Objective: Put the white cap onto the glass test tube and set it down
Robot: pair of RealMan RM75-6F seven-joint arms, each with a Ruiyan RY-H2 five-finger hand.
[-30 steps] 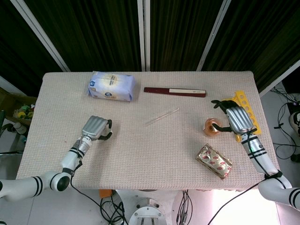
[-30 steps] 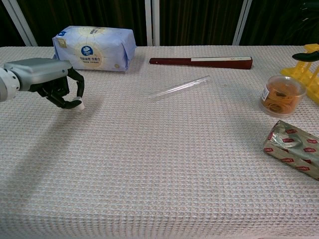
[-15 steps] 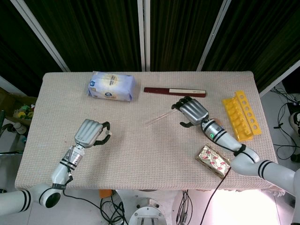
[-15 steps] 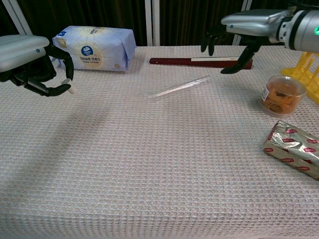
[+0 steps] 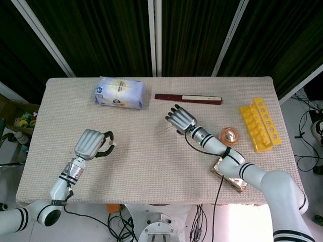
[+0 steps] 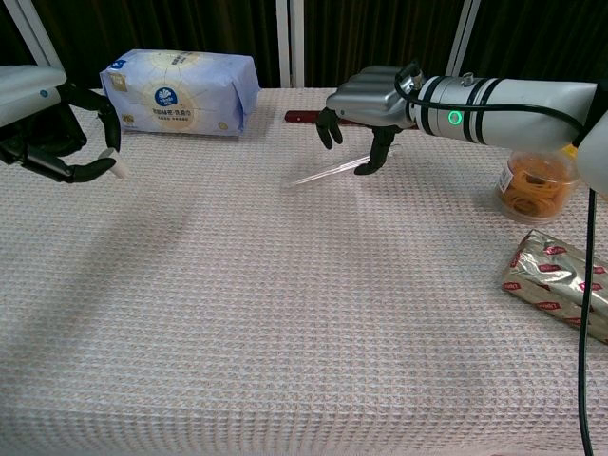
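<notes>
The glass test tube (image 6: 326, 171) lies on the table cloth near the middle; in the head view only its left end (image 5: 162, 131) shows beside the hand. My right hand (image 6: 366, 103) (image 5: 180, 118) hovers over the tube's right half with fingers apart and pointing down, holding nothing. My left hand (image 6: 47, 119) (image 5: 92, 143) is raised at the left and pinches the small white cap (image 6: 118, 171) (image 5: 113, 145) at its fingertips.
A tissue pack (image 5: 120, 92) lies at the back left, a dark red flat box (image 5: 187, 99) behind the tube. At the right stand a tub of rubber bands (image 6: 537, 180), a yellow tube rack (image 5: 260, 123) and a foil packet (image 6: 560, 280).
My right hand has swept left from the rack side to above the test tube. My left hand has lifted and drawn back to the left with the cap.
</notes>
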